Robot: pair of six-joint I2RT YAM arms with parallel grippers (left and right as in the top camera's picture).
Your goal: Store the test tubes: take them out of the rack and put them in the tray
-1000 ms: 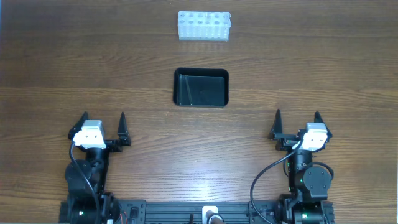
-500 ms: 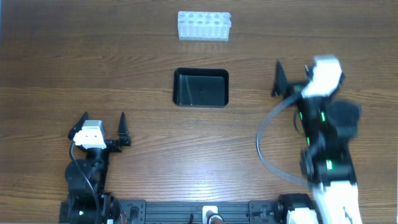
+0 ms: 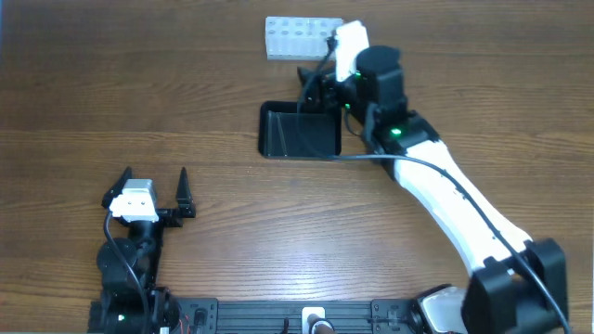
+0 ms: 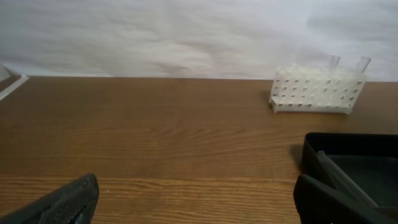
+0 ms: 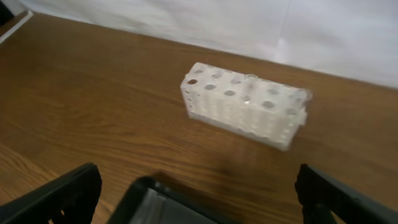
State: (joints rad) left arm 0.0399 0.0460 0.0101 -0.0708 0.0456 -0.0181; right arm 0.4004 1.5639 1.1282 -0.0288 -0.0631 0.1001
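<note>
Well, my right gripper (image 3: 323,83) has swung up from its parked spot at the bottom right a second ago and now hangs over the far edge of the black rectangular plastic tray (image 3: 278,139). Its fingers are spread wide with nothing between them. In its wrist view (image 5: 198,171) the white perforated plastic test-tube rack (image 5: 244,104) sits just ahead on the brown wooden table (image 3: 111,83), clear of both fingertips, and a corner of the tray (image 5: 155,199) shows close below. From above, the rack (image 3: 297,39) stands beyond the tray, near it but not touching. Two clear test tubes (image 4: 334,62) poke up above one end of the rack (image 4: 316,91). My left gripper (image 3: 154,181) has not moved: it sits low near its base, well apart from tray and rack, fingers wide and empty (image 4: 193,199), the tray's rim (image 4: 348,140) showing ahead of it.
</note>
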